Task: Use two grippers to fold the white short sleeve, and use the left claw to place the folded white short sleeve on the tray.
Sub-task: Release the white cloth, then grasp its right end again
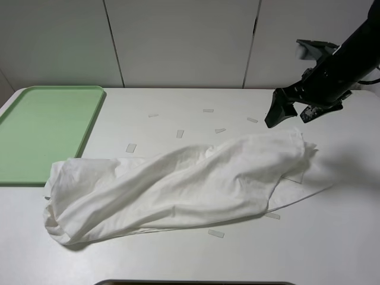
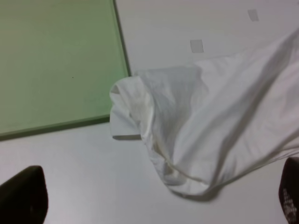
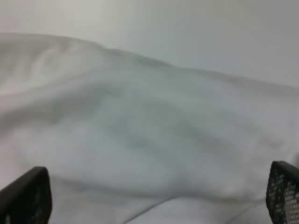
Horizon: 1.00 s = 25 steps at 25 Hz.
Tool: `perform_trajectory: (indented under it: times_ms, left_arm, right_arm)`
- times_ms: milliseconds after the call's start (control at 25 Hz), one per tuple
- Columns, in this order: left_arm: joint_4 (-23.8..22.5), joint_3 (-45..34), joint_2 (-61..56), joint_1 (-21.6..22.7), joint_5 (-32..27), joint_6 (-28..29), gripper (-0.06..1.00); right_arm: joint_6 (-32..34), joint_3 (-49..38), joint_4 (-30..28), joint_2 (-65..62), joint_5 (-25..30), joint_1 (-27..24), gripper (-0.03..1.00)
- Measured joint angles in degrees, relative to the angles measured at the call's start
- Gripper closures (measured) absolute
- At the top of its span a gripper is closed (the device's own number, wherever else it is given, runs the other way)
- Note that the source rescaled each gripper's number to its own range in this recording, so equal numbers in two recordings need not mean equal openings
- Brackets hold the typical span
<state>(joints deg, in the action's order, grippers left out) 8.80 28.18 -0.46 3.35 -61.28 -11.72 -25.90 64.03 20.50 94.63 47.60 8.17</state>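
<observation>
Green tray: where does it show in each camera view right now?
Exterior high: tray at the table's left edge, beside the white shirt's bunched end.
Left wrist: tray beyond that bunched end, corner near the cloth.
Right wrist: not in it; mostly shirt cloth.
Shared landmark: the white shirt.

Crumpled white short sleeve (image 1: 178, 184) fills the table (image 1: 332, 237) middle, left end against the tray (image 1: 35, 136) corner. Bare surface in front and behind; right gripper (image 1: 291, 116) hangs over its right end.

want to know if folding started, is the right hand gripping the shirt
No, the right hand hangs open in the air, apart from the shirt.
</observation>
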Motion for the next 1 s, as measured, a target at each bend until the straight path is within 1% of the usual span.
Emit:
perform_trajectory:
  times_ms: [120,200,320,440,640,920,1000]
  left_arm:
    - [0.0,0.0,0.0,0.0,0.0,0.0,-0.05]
    - [0.0,0.0,0.0,0.0,0.0,0.0,-0.05]
    - [0.0,0.0,0.0,0.0,0.0,0.0,-0.05]
    - [0.0,0.0,0.0,0.0,0.0,0.0,-0.05]
    - [0.0,0.0,0.0,0.0,0.0,0.0,-0.05]
    - [0.0,0.0,0.0,0.0,0.0,0.0,-0.05]
    - [0.0,0.0,0.0,0.0,0.0,0.0,-0.05]
  right_arm:
    - [-1.8,1.6,0.0,5.2,-1.2,-3.7,-0.03]
    - [-3.7,1.9,0.1,9.3,-3.2,-6.2,-0.03]
    - [-5.6,2.0,0.3,14.0,-5.7,-8.7,-0.03]
    - [-6.9,2.4,0.6,17.4,-7.1,-9.9,-0.03]
    - [-7.9,4.3,1.8,21.9,-7.6,-10.7,-0.03]
    - [-11.5,5.3,3.6,24.7,-8.1,-10.8,-0.03]
    - [-11.6,5.4,3.6,24.8,-8.1,-10.8,-0.03]
